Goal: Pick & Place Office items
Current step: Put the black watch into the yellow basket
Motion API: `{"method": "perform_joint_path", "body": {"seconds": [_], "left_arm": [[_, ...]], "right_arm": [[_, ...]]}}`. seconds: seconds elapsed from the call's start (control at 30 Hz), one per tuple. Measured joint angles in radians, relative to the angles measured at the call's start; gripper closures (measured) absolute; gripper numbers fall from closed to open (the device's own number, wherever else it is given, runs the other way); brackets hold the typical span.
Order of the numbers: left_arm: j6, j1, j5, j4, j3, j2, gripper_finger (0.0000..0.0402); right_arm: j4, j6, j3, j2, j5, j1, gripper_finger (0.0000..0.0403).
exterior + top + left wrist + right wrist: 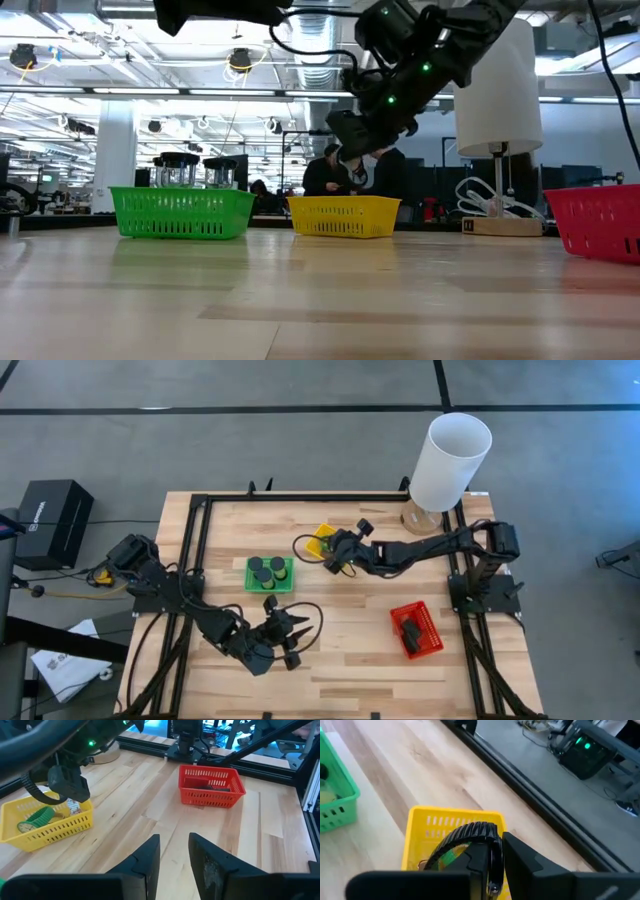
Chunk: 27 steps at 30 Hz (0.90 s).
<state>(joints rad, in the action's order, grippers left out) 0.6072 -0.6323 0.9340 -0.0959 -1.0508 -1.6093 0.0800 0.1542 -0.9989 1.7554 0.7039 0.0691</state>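
Looking straight down, you have the right gripper hanging over the yellow tray, and the left gripper parked over bare table, well apart from the trays. Black-lidded jars sit in the green tray; a dark block lies in the red tray. Watch the cable looping beside the yellow tray: it could drag the light basket if you pull away fast.

From table height, the right gripper floats above the yellow tray, clear of its rim. Whether it carries anything, you cannot tell here.

Through the left wrist camera, the left fingers stand slightly parted with nothing between them. A green ring already rests in the yellow tray.

Through the right wrist camera, the right fingers look pressed together on a black ridged ring. A green piece shows beneath. Descend off-centre and you may clip the tray wall, tipping it.
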Motion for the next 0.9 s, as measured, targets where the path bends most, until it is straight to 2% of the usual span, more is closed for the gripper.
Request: {"method": "perform_joint_path", "body": {"seconds": [0.17,0.6,0.9], "left_arm": [[0.0,0.006,0.0,0.0,0.0,0.0,0.0305],[0.0,0.012,0.0,0.0,0.0,0.0,0.0305],[0.0,0.012,0.0,0.0,0.0,0.0,0.0305]], "right_arm": [[-0.043,0.023,0.0,0.0,-0.001,0.005,0.0369],[-0.076,0.027,0.0,0.0,-0.001,0.004,0.0357],[-0.113,0.093,0.0,0.0,-0.001,0.019,0.0357]]}}
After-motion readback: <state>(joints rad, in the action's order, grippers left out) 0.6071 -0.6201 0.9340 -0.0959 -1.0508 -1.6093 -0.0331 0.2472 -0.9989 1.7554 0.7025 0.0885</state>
